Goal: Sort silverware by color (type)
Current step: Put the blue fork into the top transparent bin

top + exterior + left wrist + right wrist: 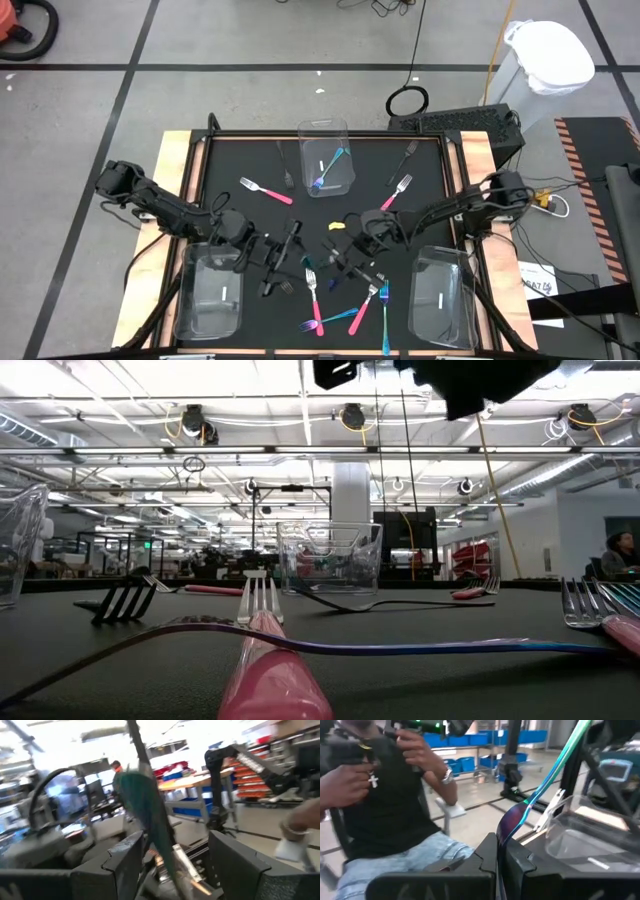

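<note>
Grippers sit side by side near table centre. Right gripper [501, 851] is fully closed, pinching a teal fork [547, 780] whose iridescent handle sticks up from between the fingers. Left gripper [172, 865] stands wide, fingers [125, 860] well apart, with a blurred dark-teal utensil [150, 815] rising between them; contact cannot be told.

Just beside the right gripper, on its outer side, a clear bin [440, 297] shows only a white label inside. Beside the left gripper, outer side, another clear bin [210, 292], same, label only. Beyond both grippers, at the far table edge, a third bin [327, 160] holds 1 teal/blue fork [330, 168].

Near the grippers lie loose pink forks [265, 190], teal ones [384, 315] and black ones [406, 160] on the black mat [240, 215]. A seated person [390, 805] shows beyond the right gripper.
</note>
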You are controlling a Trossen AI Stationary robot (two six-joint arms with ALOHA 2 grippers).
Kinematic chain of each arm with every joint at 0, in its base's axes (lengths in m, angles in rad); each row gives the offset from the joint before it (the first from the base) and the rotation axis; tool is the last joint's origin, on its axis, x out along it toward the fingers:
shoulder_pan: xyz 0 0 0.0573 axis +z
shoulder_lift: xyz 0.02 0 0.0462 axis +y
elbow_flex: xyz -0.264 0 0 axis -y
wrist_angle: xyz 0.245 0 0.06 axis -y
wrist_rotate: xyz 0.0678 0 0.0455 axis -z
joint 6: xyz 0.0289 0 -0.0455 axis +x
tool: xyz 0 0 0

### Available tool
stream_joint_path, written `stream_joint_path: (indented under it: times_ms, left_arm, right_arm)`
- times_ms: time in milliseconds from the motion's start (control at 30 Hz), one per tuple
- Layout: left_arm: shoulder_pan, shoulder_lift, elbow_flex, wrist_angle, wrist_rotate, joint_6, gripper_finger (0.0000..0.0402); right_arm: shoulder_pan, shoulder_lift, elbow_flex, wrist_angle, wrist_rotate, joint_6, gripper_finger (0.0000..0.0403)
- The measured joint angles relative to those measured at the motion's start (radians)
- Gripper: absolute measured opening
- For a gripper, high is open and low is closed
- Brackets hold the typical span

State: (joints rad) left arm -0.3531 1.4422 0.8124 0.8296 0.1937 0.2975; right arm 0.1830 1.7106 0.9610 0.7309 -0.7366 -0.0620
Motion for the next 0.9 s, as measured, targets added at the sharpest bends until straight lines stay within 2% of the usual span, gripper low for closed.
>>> stream_joint_path:
  times_ms: [167,400,567,900]
  left_arm:
    - [0.001,0.0,0.0,-0.006,0.128,0.052,0.0226]
    - [0.001,0.0,0.0,-0.027,0.23,0.113,0.0226]
    - [0.0,0.0,0.0,-0.028,0.248,0.132,0.0222]
    - [0.017,0.0,0.0,-0.041,0.248,0.128,0.0131]
  right_arm:
    - [0.001,0.06,0.055,0.004,-0.083,0.03,0.0003]
    - [0.0,0.112,0.1,-0.002,-0.125,0.052,0.0004]
    - [0.0,0.112,0.102,-0.002,-0.132,0.067,0.0004]
    - [0.0,0.111,0.102,-0.014,-0.159,0.104,0.0004]
